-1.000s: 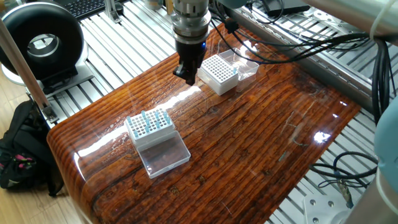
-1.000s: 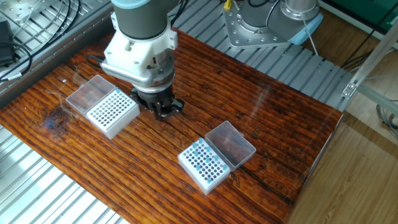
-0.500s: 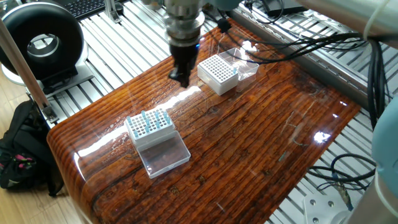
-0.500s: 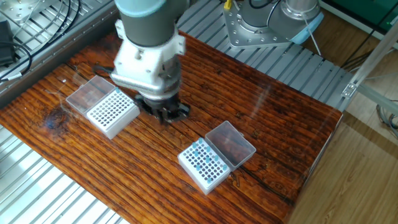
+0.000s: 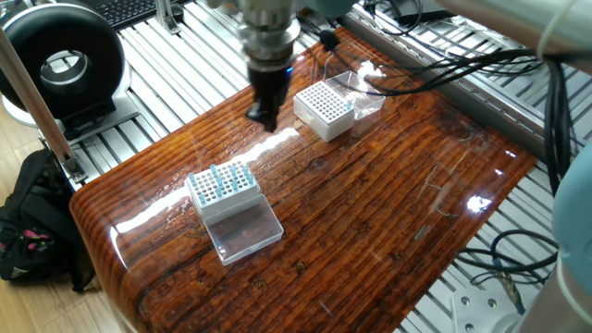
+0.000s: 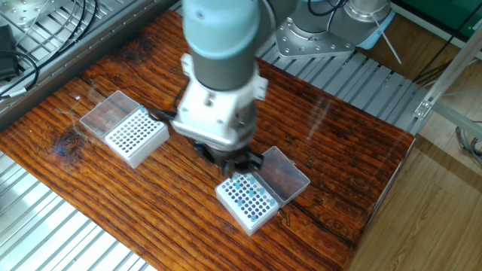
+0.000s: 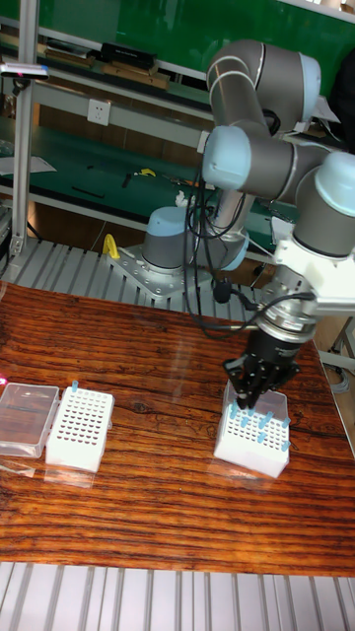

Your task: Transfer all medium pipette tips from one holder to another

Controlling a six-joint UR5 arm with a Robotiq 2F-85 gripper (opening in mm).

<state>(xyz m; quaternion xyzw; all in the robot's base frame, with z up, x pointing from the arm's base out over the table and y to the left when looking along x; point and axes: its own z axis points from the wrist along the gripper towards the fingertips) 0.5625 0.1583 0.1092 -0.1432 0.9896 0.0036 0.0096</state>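
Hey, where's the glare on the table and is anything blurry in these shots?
One fixed view: bright glare streaks on the glossy wooden table, strongest beside the gripper, whose arm is slightly motion-blurred. The other fixed view: little glare, arm soft. Tall fixed view: sharp, faint sheen only.

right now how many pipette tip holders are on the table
2. One holder, with a single blue tip at its corner, sits at one end of the table; the other holder, carrying the cluster of blue tips, sits below the gripper.

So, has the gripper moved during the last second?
Yes. In the other fixed view the gripper has left the nearly empty holder and now hangs just by the holder with blue tips.
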